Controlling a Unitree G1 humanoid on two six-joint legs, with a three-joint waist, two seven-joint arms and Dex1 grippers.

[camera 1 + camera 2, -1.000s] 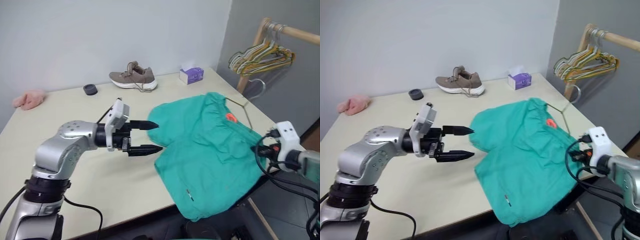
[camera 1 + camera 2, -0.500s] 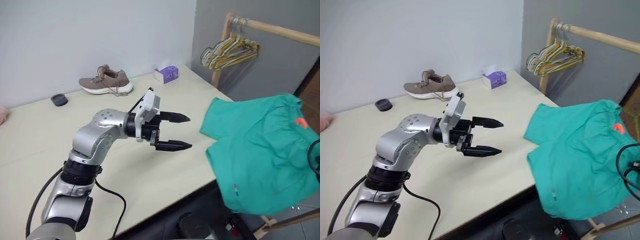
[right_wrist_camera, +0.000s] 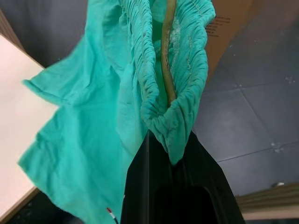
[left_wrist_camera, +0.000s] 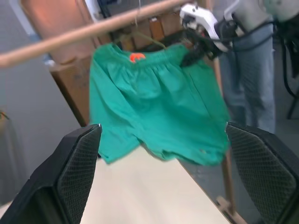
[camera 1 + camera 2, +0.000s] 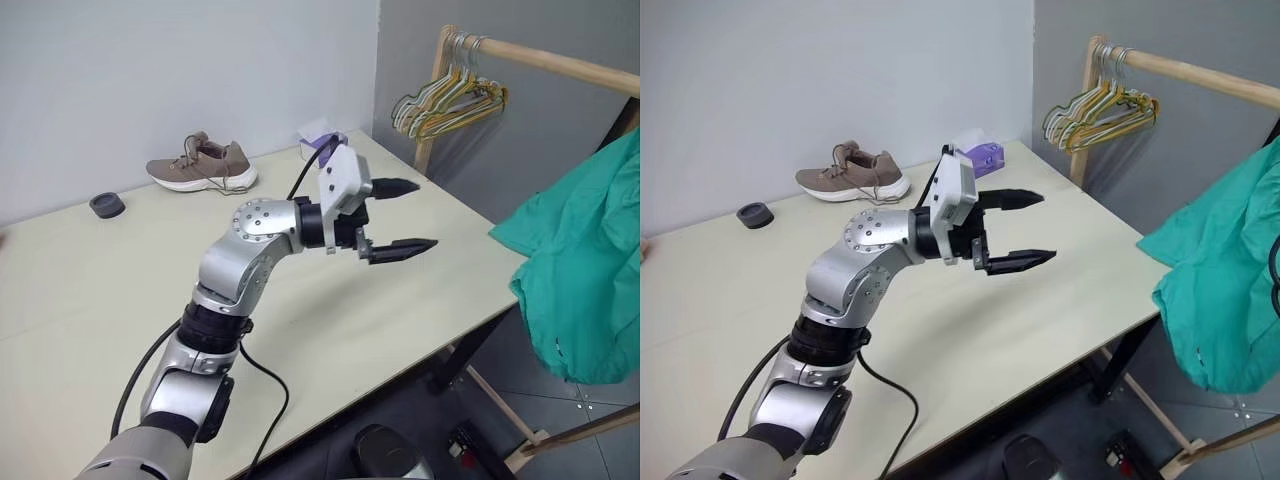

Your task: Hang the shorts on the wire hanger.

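Now I judge myself in the carrying step: the shorts (image 5: 585, 275) are off the table (image 5: 90, 300) and hang at its right edge, below the wooden rail (image 5: 550, 60) where the bunched hangers (image 5: 450, 95) sit. From the left: my left gripper (image 5: 405, 215) hovers over the table, its two black fingers spread wide with nothing between them, pointing toward the shorts. Farther right, my right gripper (image 4: 198, 49) is clenched on the gathered waistband, and my right wrist view shows the wire hanger (image 3: 167, 56) running inside that waistband, pinched together with the cloth. Next, I think, the empty left gripper must reach the hanging cloth and steady or spread it on the wire without pulling it loose.
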